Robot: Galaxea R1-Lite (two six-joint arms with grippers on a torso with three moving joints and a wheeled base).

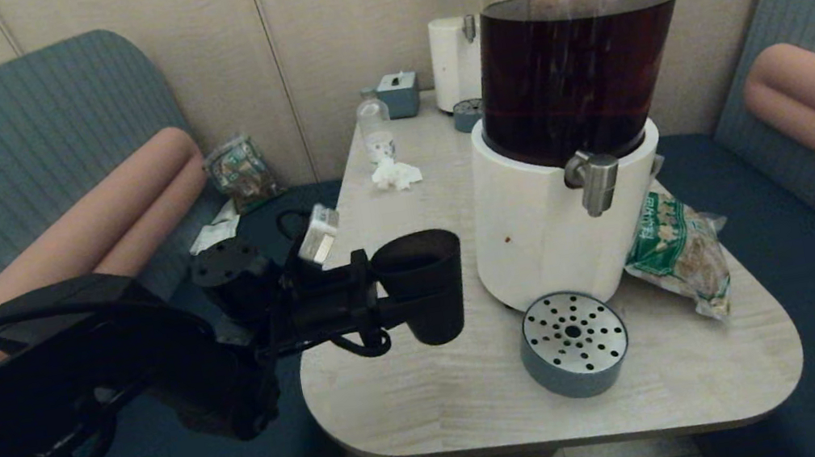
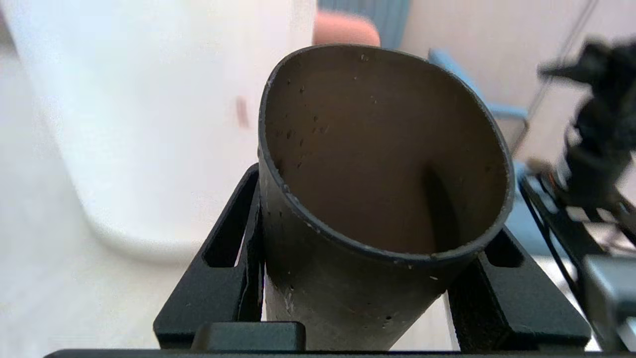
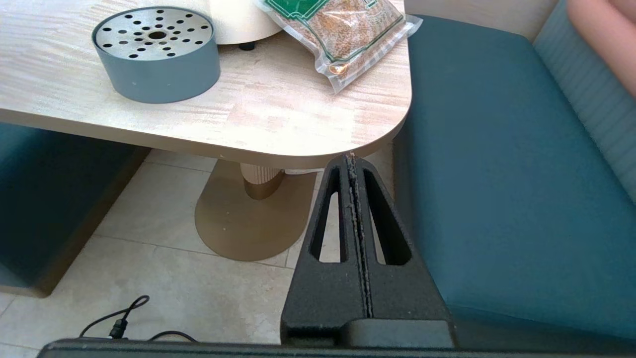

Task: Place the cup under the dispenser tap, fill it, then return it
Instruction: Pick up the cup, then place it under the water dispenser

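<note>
The cup (image 1: 426,291), a dark smoky tumbler, is held upright just above the table's left part, with my left gripper (image 1: 389,295) shut on its side. In the left wrist view the cup (image 2: 357,298) sits between both black fingers (image 2: 228,248), and no liquid shows inside it. The dispenser tap (image 1: 595,182), a brushed-silver spout, sticks out of the white base (image 1: 532,241) under the dark brown tank (image 1: 579,70). The cup is left of that base, well short of the tap. My right gripper (image 3: 352,161) is shut and empty, low beside the table's front right corner.
A grey round drip tray (image 1: 573,341) with a perforated metal top lies before the dispenser. A green snack bag (image 1: 677,251) leans at its right. At the back stand a small clear bottle (image 1: 374,123), a crumpled tissue (image 1: 395,173), a tissue box (image 1: 398,92) and a second white dispenser (image 1: 454,57).
</note>
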